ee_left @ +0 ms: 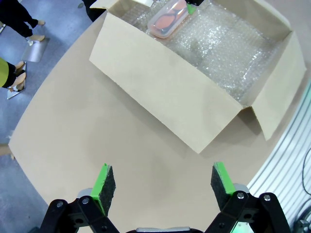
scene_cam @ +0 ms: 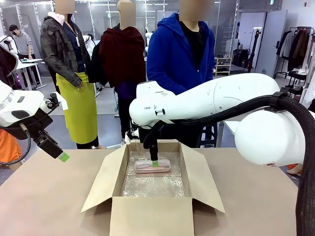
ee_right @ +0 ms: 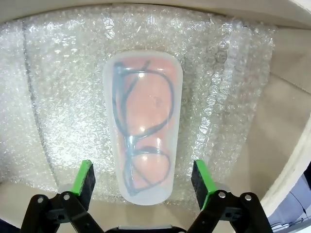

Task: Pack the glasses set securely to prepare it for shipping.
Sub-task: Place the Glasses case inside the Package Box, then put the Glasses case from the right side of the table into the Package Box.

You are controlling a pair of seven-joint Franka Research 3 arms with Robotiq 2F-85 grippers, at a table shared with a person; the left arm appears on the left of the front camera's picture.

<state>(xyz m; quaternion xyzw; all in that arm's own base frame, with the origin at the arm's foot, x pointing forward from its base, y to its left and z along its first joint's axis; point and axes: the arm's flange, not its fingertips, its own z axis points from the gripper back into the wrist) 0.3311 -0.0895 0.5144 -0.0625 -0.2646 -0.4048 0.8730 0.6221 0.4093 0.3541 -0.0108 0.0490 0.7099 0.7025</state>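
A clear-white glasses case point(ee_right: 142, 124) showing pink inside and dark frames lies flat on bubble wrap point(ee_right: 233, 87) at the far end of the open cardboard box point(scene_cam: 152, 214). The same case point(scene_cam: 152, 166) point(ee_left: 168, 18) appears in the front and left wrist views. My right gripper point(ee_right: 143, 179) hovers just above the case's near end, open, fingers standing clear on either side of it; its green tip point(scene_cam: 154, 162) reaches down into the box. My left gripper point(ee_left: 163, 182) is open with nothing in it, over bare table left of the box, seen raised at the left point(scene_cam: 63, 156).
The box's flaps point(scene_cam: 101, 184) fold outward on all sides. Bubble wrap point(scene_cam: 153, 184) lines its floor. Brown table point(scene_cam: 44, 201) surrounds the box. Three people stand beyond the far edge, the nearest in a blue hoodie point(scene_cam: 170, 54).
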